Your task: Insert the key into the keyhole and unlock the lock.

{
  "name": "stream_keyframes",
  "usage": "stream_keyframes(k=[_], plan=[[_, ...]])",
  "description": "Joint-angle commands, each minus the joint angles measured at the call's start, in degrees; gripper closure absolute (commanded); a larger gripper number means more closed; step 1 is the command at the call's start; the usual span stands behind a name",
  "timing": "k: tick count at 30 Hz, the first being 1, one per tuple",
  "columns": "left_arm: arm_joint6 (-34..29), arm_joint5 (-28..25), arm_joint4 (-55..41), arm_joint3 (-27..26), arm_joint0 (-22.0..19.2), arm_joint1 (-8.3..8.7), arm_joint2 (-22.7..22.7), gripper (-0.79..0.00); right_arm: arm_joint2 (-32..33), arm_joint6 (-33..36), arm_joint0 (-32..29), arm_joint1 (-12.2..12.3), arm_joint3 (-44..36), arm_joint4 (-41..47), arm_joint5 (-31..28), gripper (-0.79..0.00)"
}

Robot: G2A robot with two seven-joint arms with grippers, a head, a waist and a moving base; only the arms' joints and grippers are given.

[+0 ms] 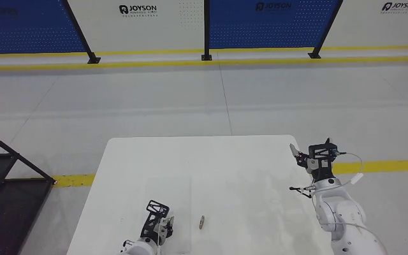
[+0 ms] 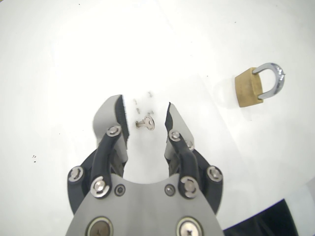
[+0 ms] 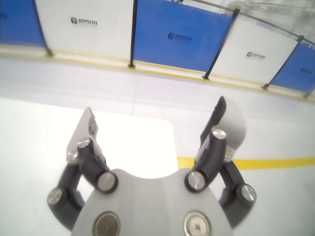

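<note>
Left gripper [image 2: 145, 103], seen from its wrist, with fingers [image 2: 118, 114] about half open and closing above the white table [image 1: 223, 172]. The key [image 2: 146, 123], small and silver with a round head, lies flat on the table directly between the two fingers and touches neither. The brass padlock [image 2: 248, 90] lies on its side beyond the outer face of one finger, on the side toward the right gripper [image 1: 310, 150], near the left gripper but apart from the key; both legs of its chrome shackle appear to sit in the body. The right gripper is spread, with nothing between its fingers, over the table's far corner, well apart from key and padlock
</note>
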Motion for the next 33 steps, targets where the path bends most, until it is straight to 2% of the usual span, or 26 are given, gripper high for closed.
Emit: stream_keyframes(k=[1,5,8,10,14,16,17,21,33], plan=[[-0.30,0.75,0.79,0.19,-0.33,-0.03,0.20,-0.271,0.00,0.00,0.00,0.00,0.00,0.00,0.00,-0.785],[-0.67,1.74,1.91,0.71,-0.55,-0.13,0.96,-0.314,0.00,0.00,0.00,0.00,0.00,0.00,0.00,-0.785],[-0.99,2.49,2.84,1.39,-1.02,-0.20,1.40,-0.277,0.00,0.00,0.00,0.00,0.00,0.00,0.00,-0.785],[-1.20,2.80,3.21,1.71,-1.33,-0.25,1.65,-0.172,0.00,0.00,0.00,0.00,0.00,0.00,0.00,-0.785],[-1.24,3.00,3.60,2.02,-1.60,-0.31,2.00,-0.166,0.00,0.00,0.00,0.00,0.00,0.00,0.00,-0.785],[-1.22,3.01,3.58,2.13,-1.68,-0.32,2.00,-0.117,0.00,0.00,0.00,0.00,0.00,0.00,0.00,-0.785],[-1.07,3.05,3.54,2.11,-1.70,-0.32,1.94,-0.046,0.00,0.00,0.00,0.00,0.00,0.00,0.00,-0.785],[-0.58,3.28,3.56,1.78,-1.29,-0.27,1.53,0.000,0.00,0.00,0.00,0.00,0.00,0.00,0.00,-0.785],[0.79,2.64,4.26,0.21,-0.13,-0.11,0.88,0.000,0.00,0.00,0.00,0.00,0.00,0.00,0.00,-0.785]])
